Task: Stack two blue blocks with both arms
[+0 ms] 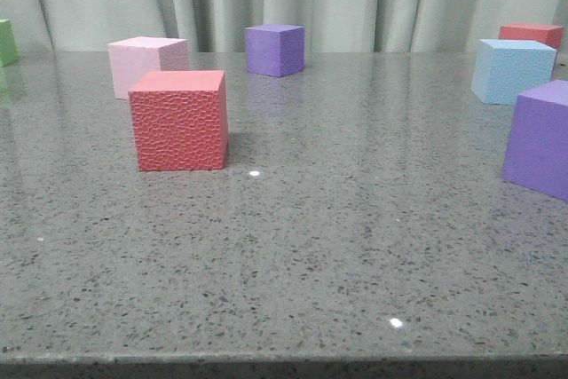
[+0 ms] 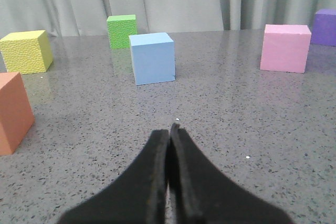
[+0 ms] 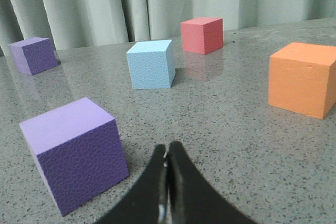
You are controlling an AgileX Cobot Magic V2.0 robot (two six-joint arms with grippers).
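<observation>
One light blue block (image 2: 152,57), smooth-faced, stands on the grey table ahead of my left gripper (image 2: 170,129), well apart from it. That gripper is shut with nothing between its black fingers. A second light blue block (image 3: 150,64) with pebbled faces stands ahead of my right gripper (image 3: 168,148), which is also shut and empty. In the front view only this one blue block (image 1: 512,70) shows, at the far right; neither gripper appears there.
Near the left gripper stand orange (image 2: 13,111), yellow (image 2: 26,51), green (image 2: 122,31) and pink (image 2: 285,47) cubes. A purple cube (image 3: 76,150) sits close beside the right gripper, with an orange cube (image 3: 302,78) and a red cube (image 3: 202,35) beyond. A red cube (image 1: 177,120) stands mid-left.
</observation>
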